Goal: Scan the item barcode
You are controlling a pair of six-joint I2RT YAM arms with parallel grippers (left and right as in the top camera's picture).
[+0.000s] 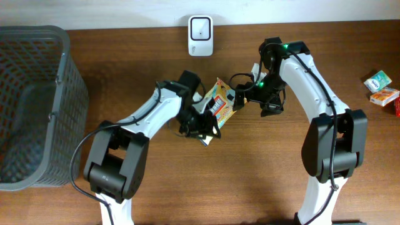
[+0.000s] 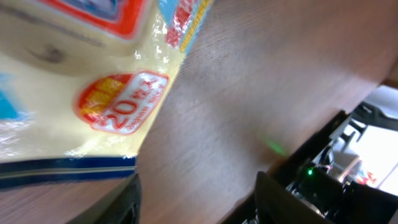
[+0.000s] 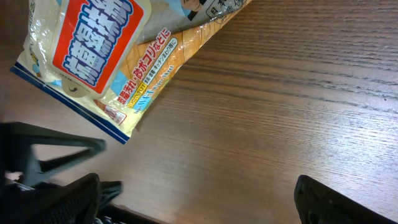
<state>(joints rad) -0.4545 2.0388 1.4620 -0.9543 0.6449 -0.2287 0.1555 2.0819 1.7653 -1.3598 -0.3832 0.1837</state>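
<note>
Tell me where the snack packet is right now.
In the overhead view the snack packet is mid-table between the left claw and right claw, with the white scanner beyond it at the far edge.

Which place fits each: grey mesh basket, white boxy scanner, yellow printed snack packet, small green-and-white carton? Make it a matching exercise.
Things
1 grey mesh basket
2 white boxy scanner
3 yellow printed snack packet
4 small green-and-white carton

Places
A right edge of the wooden table
B middle of the table
C far edge, centre
D left edge of the table

Pairs: 1-D, 2-C, 3-B, 4-A.
</note>
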